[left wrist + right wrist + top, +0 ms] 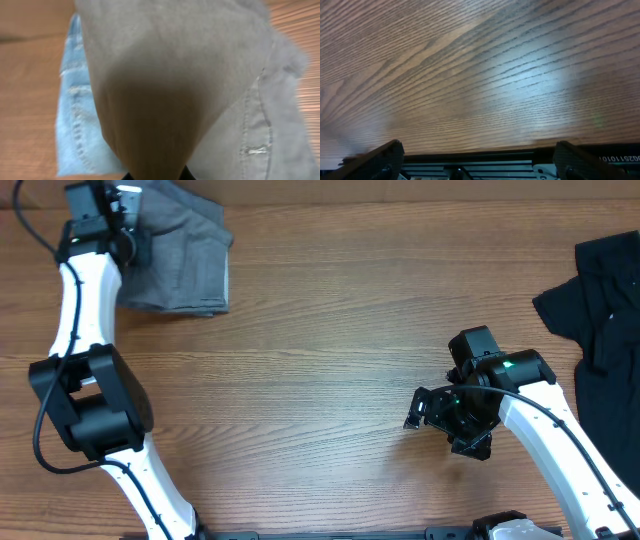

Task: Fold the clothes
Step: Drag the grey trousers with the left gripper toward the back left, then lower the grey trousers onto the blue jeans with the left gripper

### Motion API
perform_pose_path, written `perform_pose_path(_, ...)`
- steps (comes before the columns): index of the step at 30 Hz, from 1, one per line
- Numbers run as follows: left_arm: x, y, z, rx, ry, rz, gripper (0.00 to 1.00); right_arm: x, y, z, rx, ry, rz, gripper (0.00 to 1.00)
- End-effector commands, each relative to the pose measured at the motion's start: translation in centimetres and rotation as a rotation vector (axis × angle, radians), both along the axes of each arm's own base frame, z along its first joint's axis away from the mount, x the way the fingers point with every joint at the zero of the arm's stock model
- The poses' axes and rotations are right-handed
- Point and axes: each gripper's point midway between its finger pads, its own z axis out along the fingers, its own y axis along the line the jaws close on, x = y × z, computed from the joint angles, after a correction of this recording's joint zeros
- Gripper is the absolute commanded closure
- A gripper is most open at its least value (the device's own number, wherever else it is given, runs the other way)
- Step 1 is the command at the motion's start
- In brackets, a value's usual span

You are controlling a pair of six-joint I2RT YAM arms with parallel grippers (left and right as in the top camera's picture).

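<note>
While left pincer [122, 202] pinches grey garment [185, 258] | right pincer [418, 409] spread, well apart

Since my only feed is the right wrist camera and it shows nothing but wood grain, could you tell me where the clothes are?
Observer: A black garment lies at the right edge of the table, beyond the right gripper.
Operator: Thank you. Is anything else out there?
Observer: A grey garment sits in the far left corner, with the left gripper at its edge.
Operator: Is that garment alone there?
Observer: No, the left wrist view shows light blue denim lying beneath it.
</note>
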Motion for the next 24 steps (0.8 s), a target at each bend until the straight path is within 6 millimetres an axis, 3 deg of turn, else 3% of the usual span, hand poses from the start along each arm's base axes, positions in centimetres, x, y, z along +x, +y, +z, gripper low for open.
perform_pose_path(1, 0.2, 3.5, 0.2, 0.04, -0.018, 0.04, 0.95, 0.4, 0.2, 0.6, 0.012, -0.019, -0.008, 0.0)
perform_pose_path(4, -0.1, 5.4, -0.2, 0.042, -0.021, 0.071, 0.92, 0.2, 0.2, 0.6, 0.01, -0.011, -0.008, 0.0)
perform_pose_path(10, -0.8, 8.5, -1.0, 0.047, -0.022, 0.125, 0.96, -0.3, 0.0, 0.7, 0.004, 0.012, -0.008, 0.0)
perform_pose_path(17, -1.4, 10.0, -1.0, 0.037, -0.027, 0.158, 0.96, -0.6, 0.0, 0.7, 0.001, 0.024, -0.008, 0.0)
perform_pose_path(19, -1.3, 9.9, -0.6, 0.026, -0.032, 0.169, 0.96, -0.6, -0.1, 0.7, -0.002, 0.023, -0.008, 0.0)
perform_pose_path(24, -0.2, 9.9, 2.7, 0.023, -0.096, 0.186, 0.96, -0.6, -0.1, 0.7, -0.003, 0.024, -0.008, 0.0)
